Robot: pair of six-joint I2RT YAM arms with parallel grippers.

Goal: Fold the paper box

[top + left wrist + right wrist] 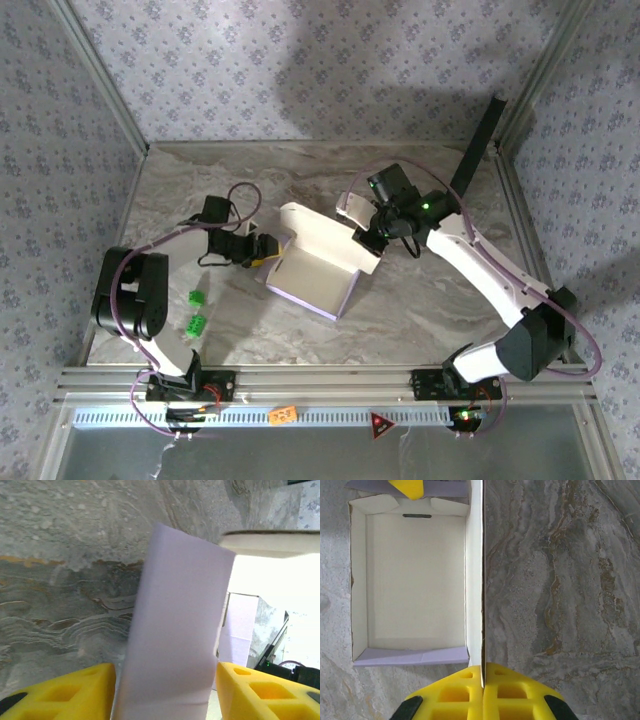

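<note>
From above, the open paper box (312, 285) is seen at the middle of the desk (420, 320). Left wrist: the left jaws are parted around a lavender flap (175, 620); a grip cannot be confirmed. Right wrist: the right jaws are clamped on the box's wall (474, 580).

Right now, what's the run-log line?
step: folding paper box | left tool: straddles lavender flap | right tool: shut on upright panel

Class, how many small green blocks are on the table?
2. One green block lies left of the paper box; the other sits just below it in the top view. More may be hidden.
</note>
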